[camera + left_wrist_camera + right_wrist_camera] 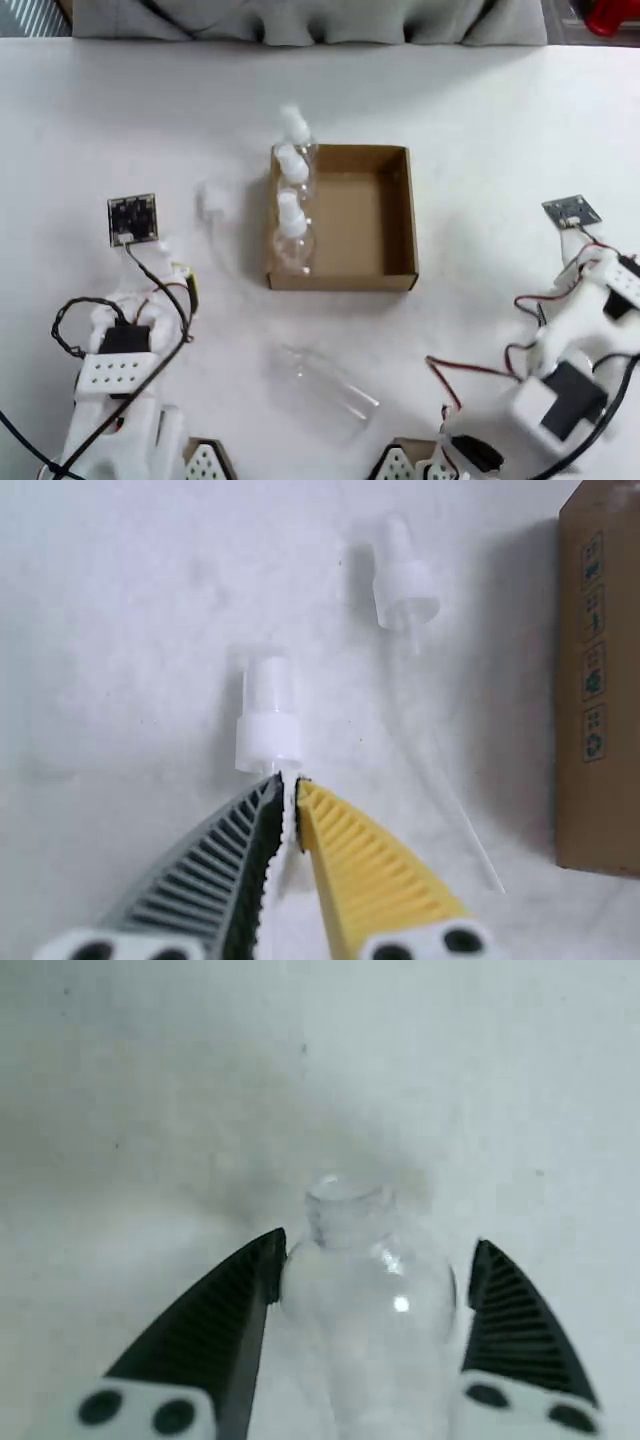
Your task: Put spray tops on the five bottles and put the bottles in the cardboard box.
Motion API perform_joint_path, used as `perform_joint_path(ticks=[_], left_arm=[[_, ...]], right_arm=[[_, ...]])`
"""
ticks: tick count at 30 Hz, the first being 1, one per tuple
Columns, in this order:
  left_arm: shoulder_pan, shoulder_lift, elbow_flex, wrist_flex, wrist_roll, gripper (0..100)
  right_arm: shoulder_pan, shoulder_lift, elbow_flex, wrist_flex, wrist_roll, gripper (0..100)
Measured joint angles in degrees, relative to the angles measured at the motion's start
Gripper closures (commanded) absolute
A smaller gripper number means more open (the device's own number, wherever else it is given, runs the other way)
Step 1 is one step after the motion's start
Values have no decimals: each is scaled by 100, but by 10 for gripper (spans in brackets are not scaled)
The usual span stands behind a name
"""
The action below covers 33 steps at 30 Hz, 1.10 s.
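My left gripper (285, 780) is shut on the thin tube of a white spray top (268, 718), which rests low over the table left of the cardboard box (385, 215); from above this gripper (182, 278) is at the left front. A second spray top (405, 588) with a long tube lies loose closer to the box (600, 680). My right gripper (375, 1270) is open around a clear bottle (365, 1280) with a bare, uncapped neck, at the table's right side (608, 285). Three capped bottles (292, 205) stand in a row inside the box. One more clear bottle (325, 385) lies on its side at the front.
The loose spray top (212, 196) lies between the left arm and the box. Red and black cables (480, 368) trail from the right arm. A grey cushion (300, 20) borders the table's far edge. Bare white table surrounds the box.
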Motion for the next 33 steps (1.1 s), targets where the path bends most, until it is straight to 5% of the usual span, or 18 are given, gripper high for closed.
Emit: perform_joint_path(ticks=[11, 23, 33], left_arm=[[0, 0, 0, 0, 0, 979], [0, 0, 0, 0, 0, 979], [0, 0, 0, 0, 0, 979]], right_arm=[[-334, 800, -1732, 985, 35, 714], [202, 70, -2154, 3015, 2145, 722], [536, -809, -835, 2303, 2998, 677]])
